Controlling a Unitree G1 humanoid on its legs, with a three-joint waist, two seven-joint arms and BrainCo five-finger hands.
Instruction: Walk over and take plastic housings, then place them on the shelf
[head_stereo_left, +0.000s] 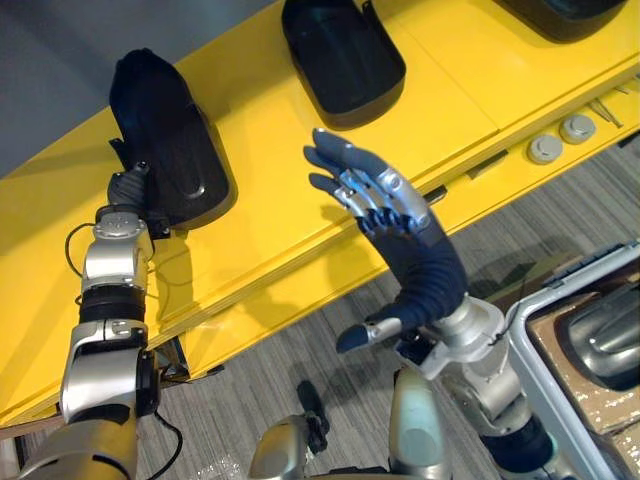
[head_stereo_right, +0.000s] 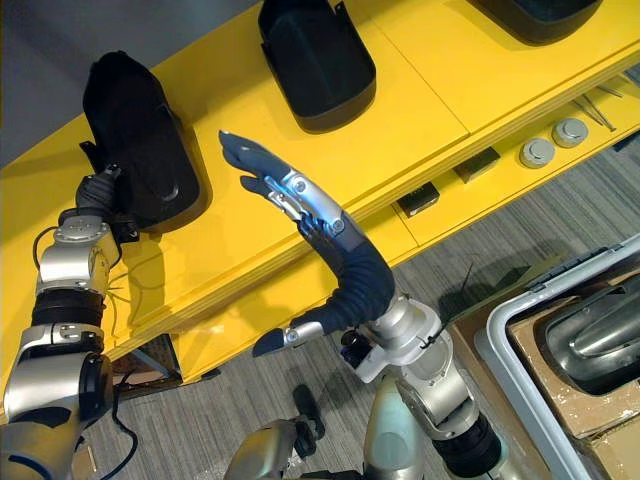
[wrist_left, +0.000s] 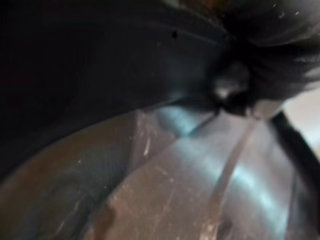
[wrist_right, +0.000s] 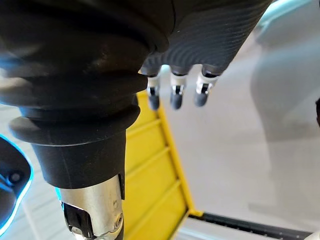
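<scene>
Evidently the leftmost black, shoe-shaped plastic housing (head_stereo_left: 165, 120) lies flat on the bright yellow metal shelf (head_stereo_left: 300, 230), its near end turned to the front, where the left hand (head_stereo_left: 128, 187) meets it; I judge this suits a housing being set down and steadied rather than carried; the left hand's fingers are hidden against the dark shell, so I cannot tell whether they grip it or lie loose. A second black plastic housing (head_stereo_left: 340, 60) sits further along the shelf, well apart, which leaves bare room between the two. The right hand (head_stereo_left: 375, 190) is raised over the shelf's front edge, touching nothing; its fingers (wrist_right: 174, 95) are straight and relaxed, thumb apart, holding nothing, probably kept clear of the work. A silver-grey housing (head_stereo_left: 605, 345) lies in the grey crate (head_stereo_left: 520, 320) at the robot's right.
</scene>
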